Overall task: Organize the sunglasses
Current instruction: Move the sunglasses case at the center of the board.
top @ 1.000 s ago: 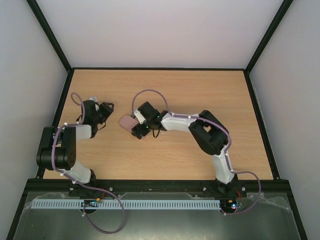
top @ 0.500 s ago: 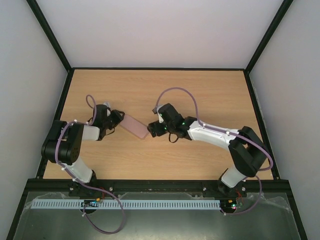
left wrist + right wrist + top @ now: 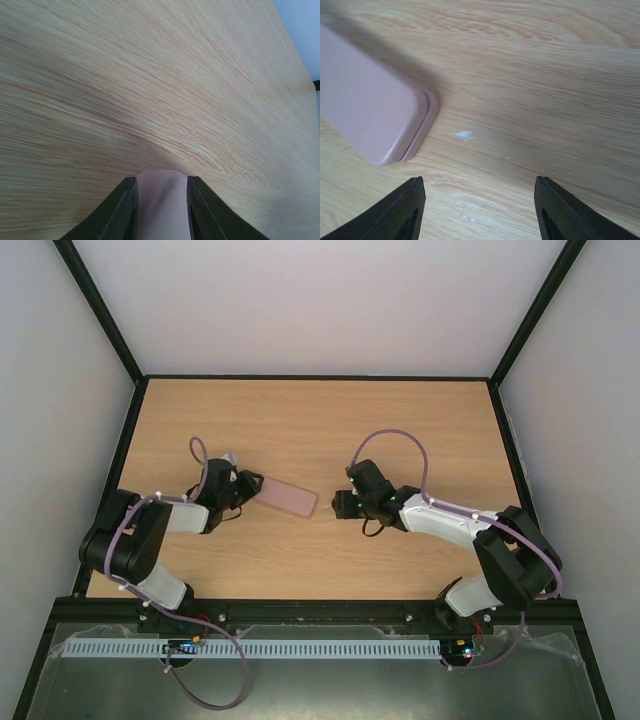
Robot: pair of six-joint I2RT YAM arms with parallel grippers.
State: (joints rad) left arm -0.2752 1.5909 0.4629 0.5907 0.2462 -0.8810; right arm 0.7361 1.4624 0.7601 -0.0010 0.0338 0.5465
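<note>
My left claw (image 3: 243, 486) is clamped on the left end of the pink case (image 3: 288, 497), which lies shut on the tabletop (image 3: 420, 430). My right claw (image 3: 338, 504) stands open and empty, just right of it. The sunglasses are nowhere visible. I judge them packed inside, so little remains.

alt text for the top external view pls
A closed pink rounded oblong case lies flat on the light wooden table, one end clamped between the fingers of the left gripper. The right gripper sits open just beyond the case's other end, not touching it.
</note>
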